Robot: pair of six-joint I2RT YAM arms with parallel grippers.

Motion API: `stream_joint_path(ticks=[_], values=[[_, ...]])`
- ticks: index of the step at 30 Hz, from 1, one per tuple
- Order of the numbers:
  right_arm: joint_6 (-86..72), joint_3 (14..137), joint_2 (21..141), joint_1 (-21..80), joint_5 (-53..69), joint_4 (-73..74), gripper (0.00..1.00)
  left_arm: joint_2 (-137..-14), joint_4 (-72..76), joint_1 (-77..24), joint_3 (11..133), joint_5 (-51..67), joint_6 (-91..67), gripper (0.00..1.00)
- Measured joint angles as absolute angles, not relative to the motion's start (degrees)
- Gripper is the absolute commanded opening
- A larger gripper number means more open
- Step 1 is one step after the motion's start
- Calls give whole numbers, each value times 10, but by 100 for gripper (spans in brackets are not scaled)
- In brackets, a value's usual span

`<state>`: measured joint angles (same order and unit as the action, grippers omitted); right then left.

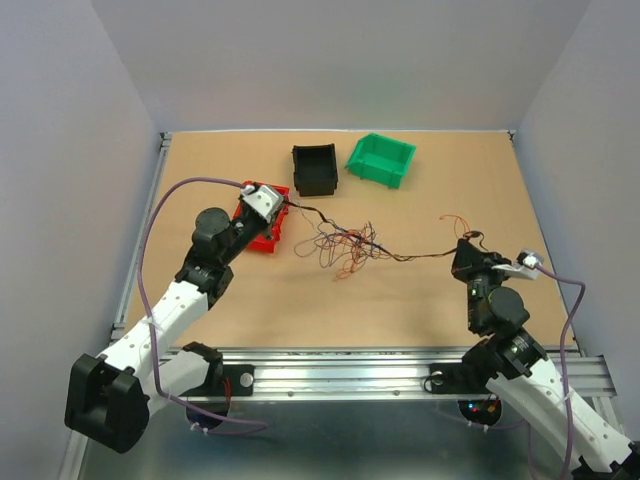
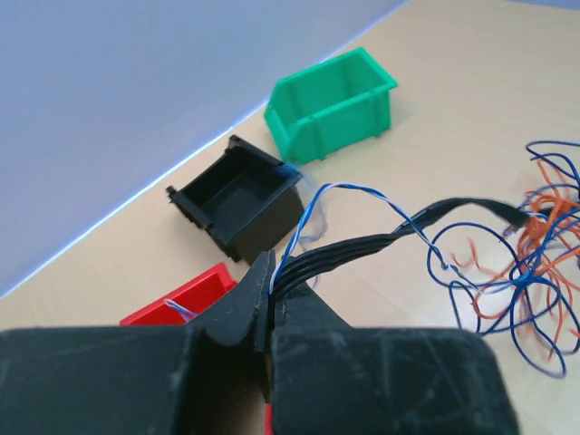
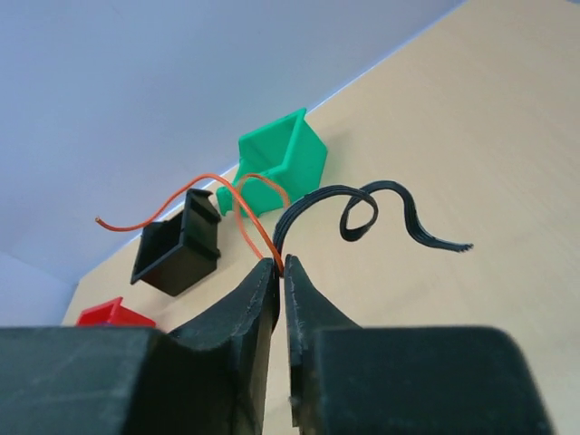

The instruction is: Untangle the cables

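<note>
The left gripper (image 1: 283,205) and right gripper (image 1: 462,250) each pinch the cables (image 1: 345,245) tight, stretched apart, with the middle a tangle.

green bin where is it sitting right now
In the top external view the green bin sits near the far edge of the table, right of centre, just right of the black bin and beyond the tangled cables.

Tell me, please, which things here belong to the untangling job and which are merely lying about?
Belong to the job: the cables; the left pincer and the right pincer, each shut on the cables.

Lying about: the black bin; the green bin; the red bin, partly under the left arm.
</note>
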<state>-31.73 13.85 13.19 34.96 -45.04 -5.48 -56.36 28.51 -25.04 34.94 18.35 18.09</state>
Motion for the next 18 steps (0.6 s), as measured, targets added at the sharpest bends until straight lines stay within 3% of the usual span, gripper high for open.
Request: stream_joint_path(ticks=[1,3,7,9,14,18], values=[[-315,137,124,350,-451,-49,37,-563,291,-239,349,189,172,0],[-307,136,122,350,-444,-44,61,-563,296,-232,349,209,164,0],[-281,136,130,350,-380,-41,77,-563,296,-235,350,326,165,0],[-260,136,146,350,-323,-48,83,-563,286,-246,350,374,174,0],[-207,125,212,350,-150,-125,83,-555,262,-269,350,433,193,0],[-172,122,346,350,8,-234,86,-537,242,-289,354,458,204,0]])
